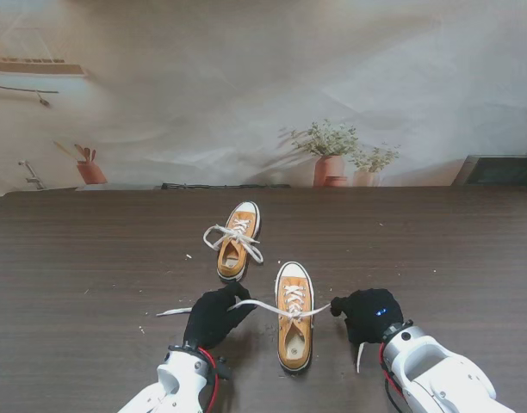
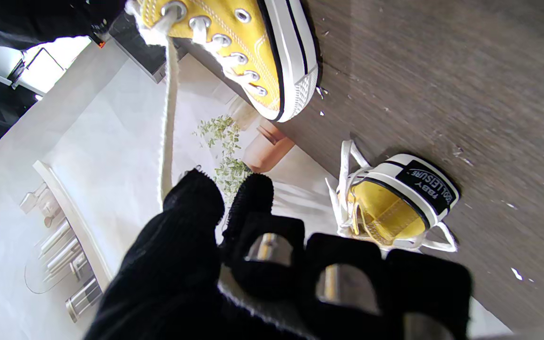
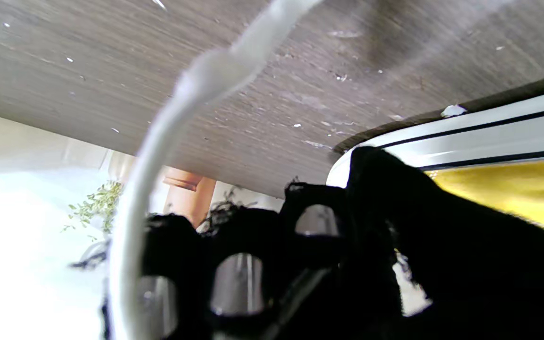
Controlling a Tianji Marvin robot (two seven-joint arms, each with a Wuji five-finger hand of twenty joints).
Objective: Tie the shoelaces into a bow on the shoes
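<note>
Near shoe [image 1: 294, 317]: by the desk's [image 1: 91, 258] near edge, between both hands.
Left hand [image 1: 213, 315]: pinching the left lace [image 1: 257, 305].
Right hand [image 1: 367, 315]: clenched on the right lace [image 1: 318, 311].
Far shoe [image 1: 238, 240]: mid-desk, open wood around it.

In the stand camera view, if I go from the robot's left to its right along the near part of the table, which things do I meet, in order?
Loose lace end → left hand → nearer shoe → right hand. The farther shoe lies behind this line, so I leave it out.
</note>
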